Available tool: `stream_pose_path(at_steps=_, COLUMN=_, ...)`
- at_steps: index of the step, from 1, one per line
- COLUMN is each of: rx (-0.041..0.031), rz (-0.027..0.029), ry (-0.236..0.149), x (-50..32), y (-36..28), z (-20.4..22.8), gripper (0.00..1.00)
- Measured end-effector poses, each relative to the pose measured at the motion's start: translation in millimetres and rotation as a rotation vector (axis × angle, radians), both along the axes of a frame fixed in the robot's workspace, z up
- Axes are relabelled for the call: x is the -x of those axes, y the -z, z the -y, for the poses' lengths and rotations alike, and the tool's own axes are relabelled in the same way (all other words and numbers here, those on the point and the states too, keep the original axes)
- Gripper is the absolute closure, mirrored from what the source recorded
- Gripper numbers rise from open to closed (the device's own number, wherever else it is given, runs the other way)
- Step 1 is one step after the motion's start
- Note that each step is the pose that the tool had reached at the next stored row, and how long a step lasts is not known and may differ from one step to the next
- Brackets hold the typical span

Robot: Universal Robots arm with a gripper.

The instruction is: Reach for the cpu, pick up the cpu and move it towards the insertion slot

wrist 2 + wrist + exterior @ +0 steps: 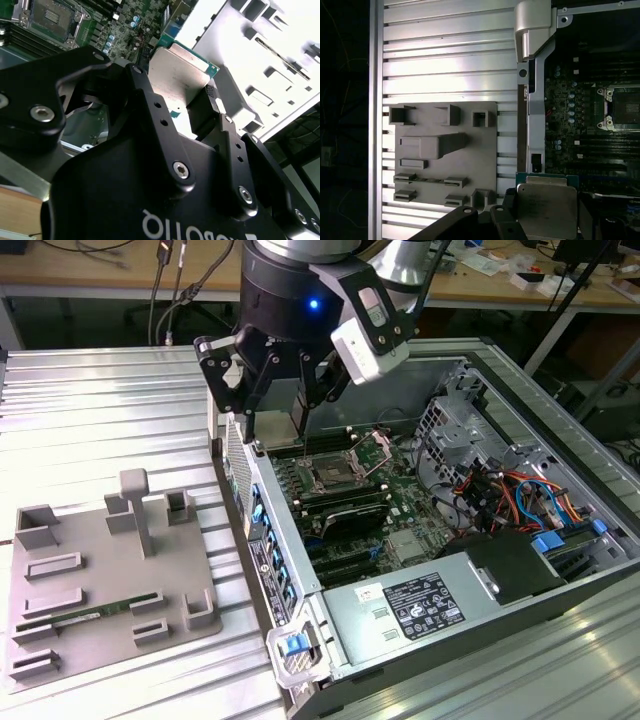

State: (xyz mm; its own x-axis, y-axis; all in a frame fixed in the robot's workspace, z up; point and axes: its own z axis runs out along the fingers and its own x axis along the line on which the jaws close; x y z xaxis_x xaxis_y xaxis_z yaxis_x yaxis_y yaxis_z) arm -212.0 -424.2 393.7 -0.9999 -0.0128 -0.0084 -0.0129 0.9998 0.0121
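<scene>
The pick-up is done: the gripper (192, 107) has its fingers (207, 107) clenched on the cpu (177, 75), gripping it by its edges, and in both wrist views the chip is clear of any support. In the exterior view the gripper (290, 425) hangs over the far end of the left wall of the open computer case (560, 430), with the cpu (298, 418) held flat between the fingers, above and toward the exterior view's left of the insertion slot (330, 477). The reach and the lift therefore judge as complete, and the transfer toward the slot as partly made; the chip is not yet over the socket, which shows open and unoccupied in the first wrist view (622, 107). Count: one cpu, its pale metal face and green border plain in the first wrist view (546, 210); one insertion slot on the motherboard (400, 505); one gripper. On the ribbed metal surface (90, 400) to the exterior view's left lies one grey fixture plate (110, 580) carrying several raised holders, and one long thin green memory stick (75, 618) rests in it. The holder the chip came from cannot be told. One grey power supply (420, 605) with a label sits at the near end of the case.
</scene>
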Motion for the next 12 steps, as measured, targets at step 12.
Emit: stream_pose_path(at_steps=12, rx=0.0000, rz=0.0000, ry=0.000, x=-4.2, y=0.0, z=-0.1, gripper=0.45)
